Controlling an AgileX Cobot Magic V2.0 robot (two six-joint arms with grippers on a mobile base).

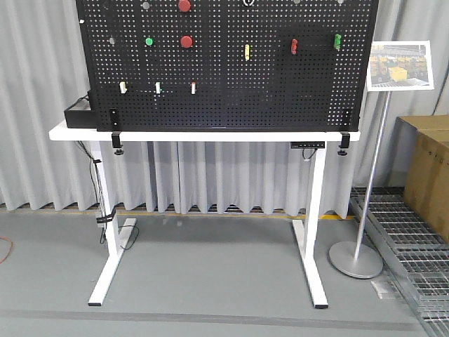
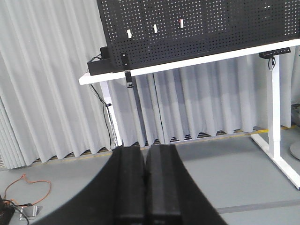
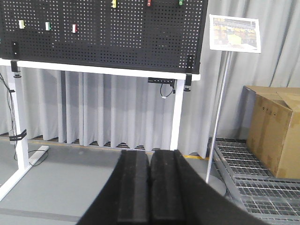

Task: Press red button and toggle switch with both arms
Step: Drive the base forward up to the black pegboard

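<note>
Red button (image 1: 186, 41) is seen upper left on the black pegboard (image 1: 231, 98), second red button (image 1: 184, 5) above it; the toggle switch cannot be picked out. Left gripper (image 2: 146, 187) and right gripper (image 3: 150, 187) are held pressed closed, empty, well back from the board.

The left gripper (image 2: 145, 161) points straight ahead from its wrist. Its two blocky matte-black jaws are pressed together, with only a thin seam between them. The right gripper (image 3: 150, 161) is posed the same way, jaws closed flat against each other, outer sides flaring toward the wrist.
</note>
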